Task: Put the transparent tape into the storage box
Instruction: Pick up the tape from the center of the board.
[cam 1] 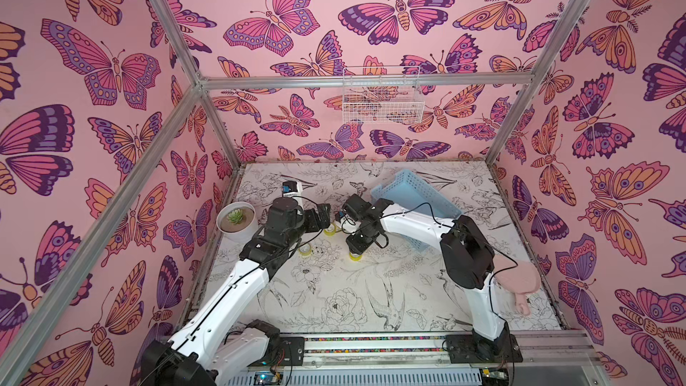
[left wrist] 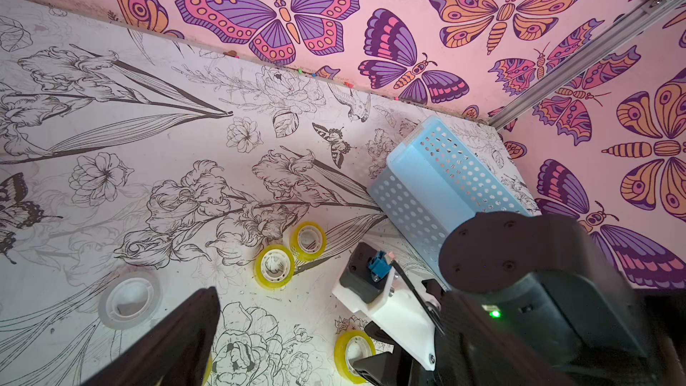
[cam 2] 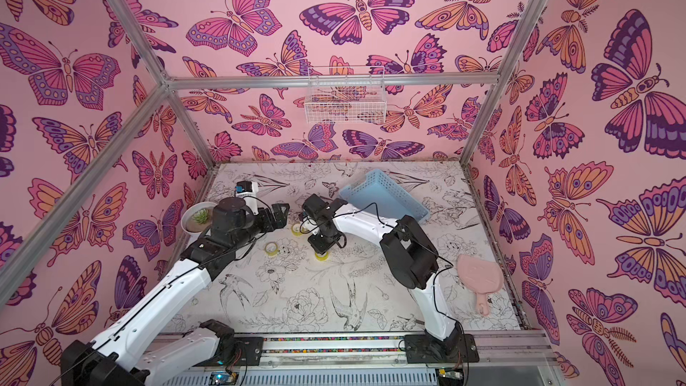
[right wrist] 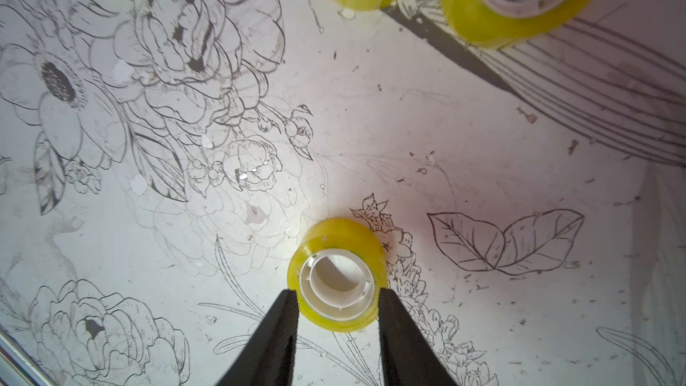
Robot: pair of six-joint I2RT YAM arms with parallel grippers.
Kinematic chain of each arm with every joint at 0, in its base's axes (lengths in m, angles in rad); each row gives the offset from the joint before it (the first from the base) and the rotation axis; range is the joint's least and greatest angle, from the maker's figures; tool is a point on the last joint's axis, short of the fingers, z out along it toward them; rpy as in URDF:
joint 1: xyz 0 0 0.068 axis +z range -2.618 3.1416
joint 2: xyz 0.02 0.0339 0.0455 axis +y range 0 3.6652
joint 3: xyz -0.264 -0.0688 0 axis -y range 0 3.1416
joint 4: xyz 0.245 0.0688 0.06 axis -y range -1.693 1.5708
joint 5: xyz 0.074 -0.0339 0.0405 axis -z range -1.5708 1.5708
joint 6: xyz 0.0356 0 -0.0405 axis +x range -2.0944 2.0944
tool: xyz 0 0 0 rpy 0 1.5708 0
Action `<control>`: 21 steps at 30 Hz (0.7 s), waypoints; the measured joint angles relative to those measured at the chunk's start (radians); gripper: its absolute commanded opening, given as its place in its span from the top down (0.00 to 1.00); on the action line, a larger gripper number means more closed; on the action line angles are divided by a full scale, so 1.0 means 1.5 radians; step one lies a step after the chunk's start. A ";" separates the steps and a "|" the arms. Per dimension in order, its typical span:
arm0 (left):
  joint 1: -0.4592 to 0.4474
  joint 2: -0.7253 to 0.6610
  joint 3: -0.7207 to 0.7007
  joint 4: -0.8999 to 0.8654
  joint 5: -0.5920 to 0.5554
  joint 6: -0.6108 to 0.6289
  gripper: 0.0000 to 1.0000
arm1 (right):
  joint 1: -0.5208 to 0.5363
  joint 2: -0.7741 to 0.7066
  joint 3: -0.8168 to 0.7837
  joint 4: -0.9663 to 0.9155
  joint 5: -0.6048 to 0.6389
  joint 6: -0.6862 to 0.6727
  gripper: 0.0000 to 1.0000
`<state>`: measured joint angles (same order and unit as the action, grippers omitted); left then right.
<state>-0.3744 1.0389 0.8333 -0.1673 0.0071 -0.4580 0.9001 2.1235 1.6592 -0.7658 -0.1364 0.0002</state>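
Several yellow-tinted transparent tape rolls lie on the flower-print table. My right gripper (right wrist: 337, 293) is closing on one roll (right wrist: 337, 276), a finger at each side; in both top views it points down over this roll (cam 1: 355, 256) (cam 2: 321, 255). Two more rolls (left wrist: 308, 239) (left wrist: 274, 265) lie close together, and a colourless roll (left wrist: 130, 298) lies apart. My left gripper (left wrist: 282, 358) hangs open above the table with nothing between its fingers, just left of the right one (cam 1: 323, 217). The light blue storage box (cam 1: 412, 198) (left wrist: 438, 187) sits at the back right, behind my right arm.
A white pot with a succulent (cam 1: 236, 220) stands at the table's left edge. A pink hand mirror (cam 1: 516, 280) lies at the right edge. A white wire basket (cam 1: 382, 98) hangs on the back wall. A small white and blue device (cam 1: 291, 189) is mounted on my left arm.
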 measured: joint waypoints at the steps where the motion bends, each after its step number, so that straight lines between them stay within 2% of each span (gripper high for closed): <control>1: 0.000 -0.001 -0.001 -0.001 0.000 0.000 0.00 | 0.000 0.002 -0.004 0.002 0.005 0.000 0.59; 8: 0.000 -0.002 -0.002 -0.005 0.000 0.000 0.00 | 0.000 0.017 -0.012 0.002 0.036 -0.001 0.60; 11: 0.000 -0.002 -0.002 -0.005 0.000 0.000 0.00 | 0.000 0.018 -0.012 0.004 0.038 -0.001 0.65; 19: 0.000 -0.002 -0.002 -0.008 0.000 0.001 0.00 | 0.000 0.024 -0.015 0.016 0.038 -0.001 0.83; 21: 0.000 -0.002 -0.002 -0.009 0.000 0.002 0.00 | -0.001 0.024 -0.015 0.016 0.039 0.000 0.93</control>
<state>-0.3744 1.0355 0.8310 -0.1810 0.0074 -0.4553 0.8993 2.1601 1.6371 -0.7422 -0.0780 -0.0002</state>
